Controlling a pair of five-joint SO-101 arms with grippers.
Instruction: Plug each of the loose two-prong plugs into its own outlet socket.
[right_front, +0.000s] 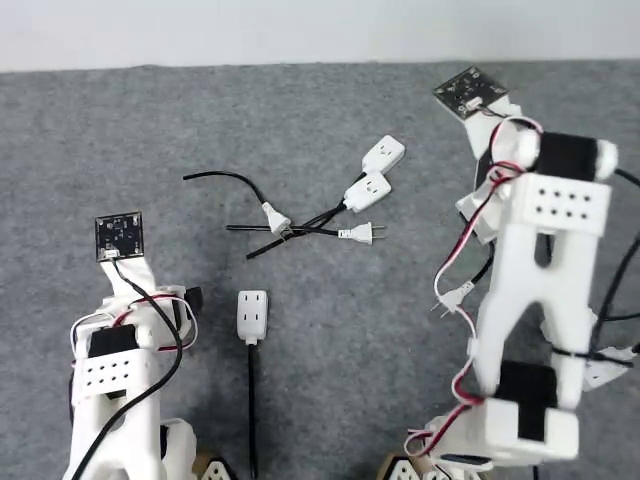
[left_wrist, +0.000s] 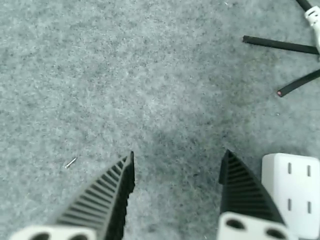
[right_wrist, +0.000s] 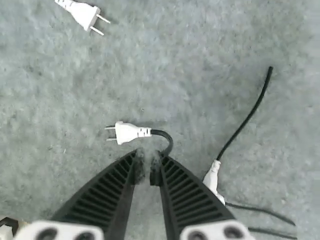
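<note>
Four white outlet sockets lie on the grey mat: one (right_front: 252, 312) on a black cord near the front, two more (right_front: 383, 153) (right_front: 367, 190) farther back, and one at the right, partly behind the right arm. Loose two-prong plugs lie at the middle (right_front: 360, 233) (right_front: 275, 217). A third plug (right_front: 455, 296) (right_wrist: 127, 132) rests by the right arm. Its black cord (right_wrist: 166, 141) curls back into my right gripper (right_wrist: 148, 155), whose fingers are shut on it. My left gripper (left_wrist: 179, 154) hangs open over bare mat, and the front socket (left_wrist: 290, 192) lies just outside one finger (left_wrist: 245, 185).
Black cords (right_front: 300, 228) cross in a tangle at the middle of the mat. A further plug (right_wrist: 80, 12) and a loose black cable (right_wrist: 245, 120) lie beyond the right gripper. Cable ends (left_wrist: 280, 45) lie beyond the left gripper. The mat's far left corner is bare.
</note>
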